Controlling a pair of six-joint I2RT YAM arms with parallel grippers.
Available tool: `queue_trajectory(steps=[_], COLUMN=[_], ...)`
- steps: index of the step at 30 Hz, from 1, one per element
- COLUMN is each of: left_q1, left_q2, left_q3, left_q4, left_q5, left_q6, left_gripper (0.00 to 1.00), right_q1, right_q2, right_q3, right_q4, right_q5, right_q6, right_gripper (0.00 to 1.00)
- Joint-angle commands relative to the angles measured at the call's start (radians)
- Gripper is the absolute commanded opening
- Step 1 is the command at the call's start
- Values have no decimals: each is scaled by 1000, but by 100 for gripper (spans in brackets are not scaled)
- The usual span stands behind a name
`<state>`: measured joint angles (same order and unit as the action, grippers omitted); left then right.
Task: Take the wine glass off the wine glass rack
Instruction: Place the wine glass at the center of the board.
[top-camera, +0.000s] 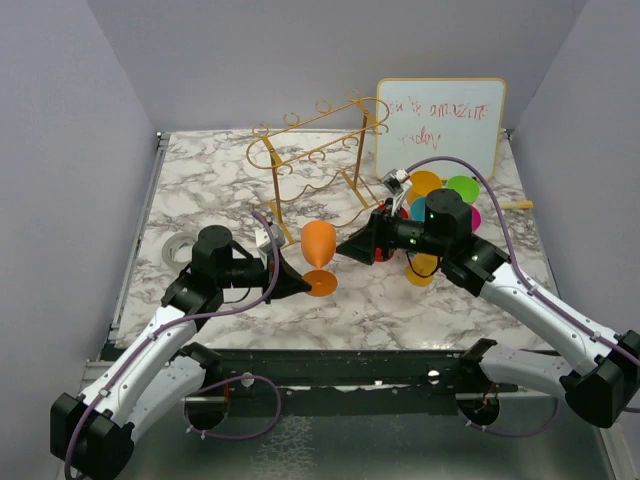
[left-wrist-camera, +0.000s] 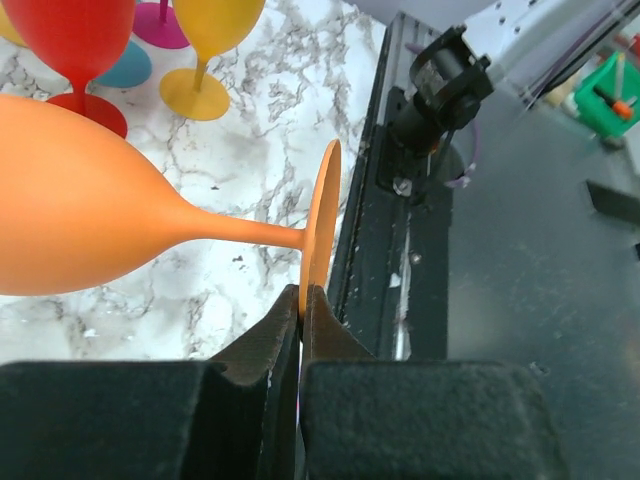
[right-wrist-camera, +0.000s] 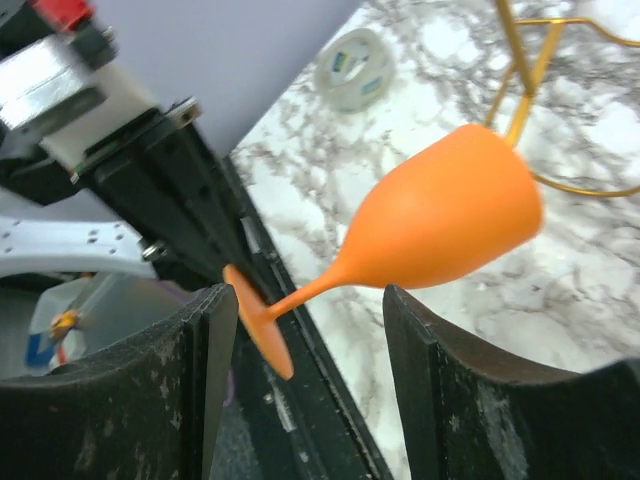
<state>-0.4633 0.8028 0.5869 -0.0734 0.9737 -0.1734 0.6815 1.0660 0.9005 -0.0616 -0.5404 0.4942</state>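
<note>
The left gripper (left-wrist-camera: 302, 290) is pinching the orange wine glass (top-camera: 319, 245) by its foot, carrying it alone before the wine glass rack (top-camera: 310, 150), mid-tabletop, while the right gripper (right-wrist-camera: 305, 300) is spreading wide beside its bowl.

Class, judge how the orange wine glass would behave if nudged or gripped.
Probably top-heavy: the orange wine glass has a big bowl over a thin stem, so it may tip. Likely rigid: it holds shape while the left gripper pinches only its foot.

A tilted orange wine glass (right-wrist-camera: 450, 220) sits beyond the 2 spread fingers of the right gripper (right-wrist-camera: 310, 298). The gold wine glass rack (right-wrist-camera: 514, 60) stands behind.
</note>
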Motion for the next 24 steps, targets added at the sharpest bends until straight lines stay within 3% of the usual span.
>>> queue_trajectory(steps=[1, 8, 11, 22, 24], left_q1=[-11, -11, -11, -11, -10], left_q2=[-44, -110, -114, -101, -98], left_q3=[-49, -46, -51, -42, -43], left_q4=[-20, -115, -144, -170, -172], left_q5=[34, 245, 290, 368, 370], left_q6=[238, 537, 613, 710, 717], left_gripper=[0, 0, 0, 0, 0], right_q1=[4, 5, -5, -40, -43], right_q2=[74, 72, 89, 159, 184], right_q3=[90, 88, 142, 236, 241], right_q4=[-162, -113, -172, -203, -205], right_q5=[148, 111, 70, -5, -74], right_q6=[-47, -59, -106, -155, -163], right_gripper=[66, 68, 69, 71, 71])
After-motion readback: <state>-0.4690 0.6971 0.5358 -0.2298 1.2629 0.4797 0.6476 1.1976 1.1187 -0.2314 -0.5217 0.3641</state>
